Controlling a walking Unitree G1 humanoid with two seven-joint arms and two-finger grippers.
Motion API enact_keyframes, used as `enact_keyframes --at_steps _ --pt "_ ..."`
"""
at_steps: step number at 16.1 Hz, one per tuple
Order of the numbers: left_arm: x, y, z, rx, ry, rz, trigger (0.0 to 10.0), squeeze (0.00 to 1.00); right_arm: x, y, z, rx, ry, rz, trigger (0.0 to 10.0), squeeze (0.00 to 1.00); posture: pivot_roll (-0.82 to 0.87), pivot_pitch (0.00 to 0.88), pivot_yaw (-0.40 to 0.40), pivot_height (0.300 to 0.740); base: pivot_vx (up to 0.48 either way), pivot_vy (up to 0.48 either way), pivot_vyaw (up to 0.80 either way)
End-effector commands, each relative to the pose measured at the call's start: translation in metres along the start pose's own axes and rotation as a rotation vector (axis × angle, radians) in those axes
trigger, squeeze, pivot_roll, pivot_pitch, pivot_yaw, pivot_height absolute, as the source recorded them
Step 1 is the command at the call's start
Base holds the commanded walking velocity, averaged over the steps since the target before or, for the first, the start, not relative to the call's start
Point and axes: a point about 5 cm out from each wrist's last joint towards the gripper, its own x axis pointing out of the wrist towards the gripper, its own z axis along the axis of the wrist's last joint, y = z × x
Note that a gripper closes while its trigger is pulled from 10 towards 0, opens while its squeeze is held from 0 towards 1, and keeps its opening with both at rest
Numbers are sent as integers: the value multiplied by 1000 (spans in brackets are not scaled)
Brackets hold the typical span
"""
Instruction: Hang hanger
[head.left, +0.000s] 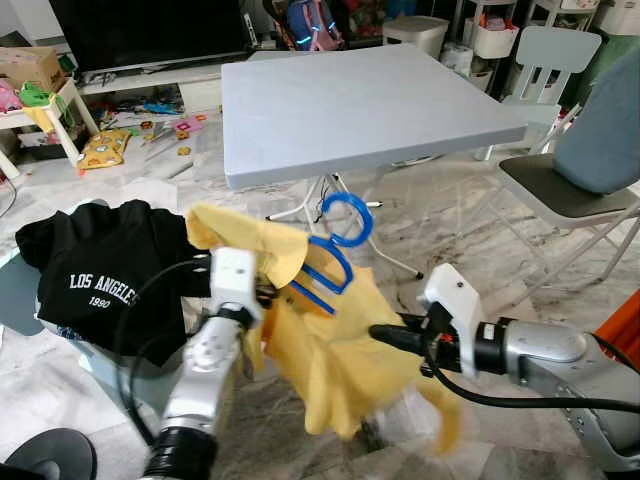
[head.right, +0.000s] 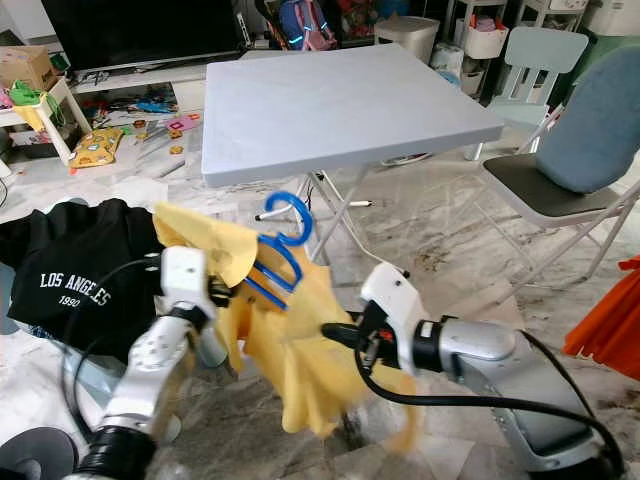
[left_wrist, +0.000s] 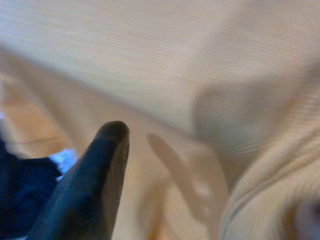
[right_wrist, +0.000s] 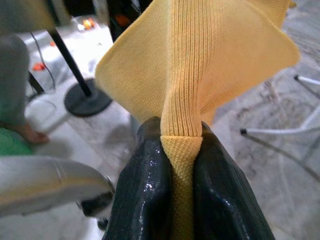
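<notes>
Hanger (head.left: 335, 250), blue plastic, sits partly inside a yellow garment (head.left: 320, 350) held up between the two arms, its round hook standing free above the cloth and just below the front edge of the grey folding table (head.left: 350, 100); the right gripper (right_wrist: 181, 190) has its two black fingers pressed together on a ribbed fold of the yellow garment, the cloth fanning out beyond the fingertips in the right wrist view; in the head views that gripper (head.left: 385, 338) reaches in from the right at the garment's lower middle, with fabric drooping below it; the left gripper (head.left: 268, 292) is up against the garment's upper left part, beside the hanger's lower bars, and how its fingers stand cannot be told; the left wrist view is blurred, showing one black finger (left_wrist: 90, 185) against yellow cloth; to the left lies a black T-shirt (head.left: 105, 270) printed "LOS ANGELES 1990"; a grey chair (head.left: 580, 170) stands to the right of the table; toys (head.left: 105, 148) lie scattered on the marble floor (head.left: 450, 230) behind, beneath a television (head.left: 150, 30).
</notes>
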Motion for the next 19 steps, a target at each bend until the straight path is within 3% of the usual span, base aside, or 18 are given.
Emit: enact_keyframes --at_steps 1,3,4,6,12,16,19 --pt "0 12 5 -5 -20 51 0 0 -1 -2 -2 -21 16 -13 10000 0 -111 0 40 740 0 0 0" --pt "-1 13 3 -21 -5 52 0 0 4 -24 -5 -106 53 -189 10000 0 -112 0 40 740 0 0 0" --pt "-1 10 4 -22 -10 45 0 0 5 -27 -8 -145 74 -215 10000 0 -112 0 39 740 0 0 0" --pt "0 8 6 -28 -18 48 0 0 2 -30 -19 -240 151 -225 10000 0 -114 0 39 740 0 0 0" --pt "0 21 6 -12 -4 104 0 0 -21 -47 -31 -370 240 -213 10000 0 -118 0 39 740 0 0 0" --pt "-1 36 2 5 39 168 0 0 -76 -68 -28 -411 278 -144 10000 0 -122 0 40 740 0 0 0" --pt "-1 37 -2 -12 70 171 0 0 -103 -78 -19 -404 271 -173 10000 0 -128 0 45 740 0 0 0"
